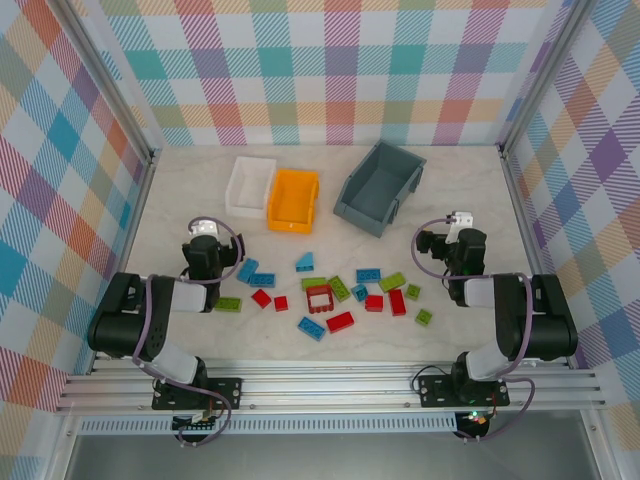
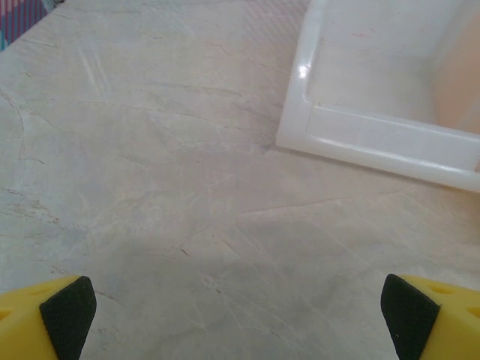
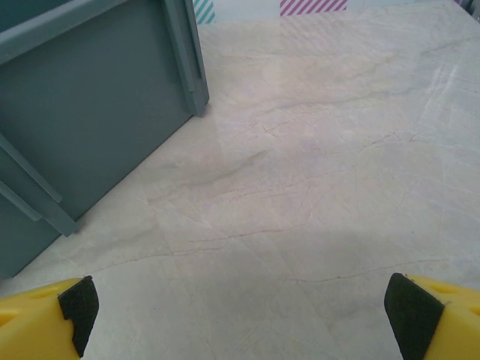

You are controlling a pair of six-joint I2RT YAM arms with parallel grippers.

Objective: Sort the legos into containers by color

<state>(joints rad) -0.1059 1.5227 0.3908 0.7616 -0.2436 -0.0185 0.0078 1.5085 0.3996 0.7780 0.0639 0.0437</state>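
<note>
Blue, red and lime green legos lie scattered on the table between the two arms, among them a red square frame (image 1: 319, 297), a blue brick (image 1: 262, 279) and a green brick (image 1: 228, 304). Behind them stand the containers: a white bin (image 1: 249, 186), an orange bin (image 1: 293, 199) and a larger grey bin (image 1: 378, 186). My left gripper (image 1: 204, 235) hangs open left of the pile, over bare table (image 2: 240, 315), facing the white bin's rim (image 2: 375, 139). My right gripper (image 1: 459, 228) is open right of the pile (image 3: 240, 315), beside the grey bin's wall (image 3: 97, 127). Nothing sits between either pair of fingers.
Plaid walls with metal posts (image 1: 515, 170) close in the table on three sides. An aluminium rail (image 1: 330, 385) carries both arm bases at the near edge. Bare marble-look surface (image 1: 190, 190) lies left of the white bin and right of the grey one.
</note>
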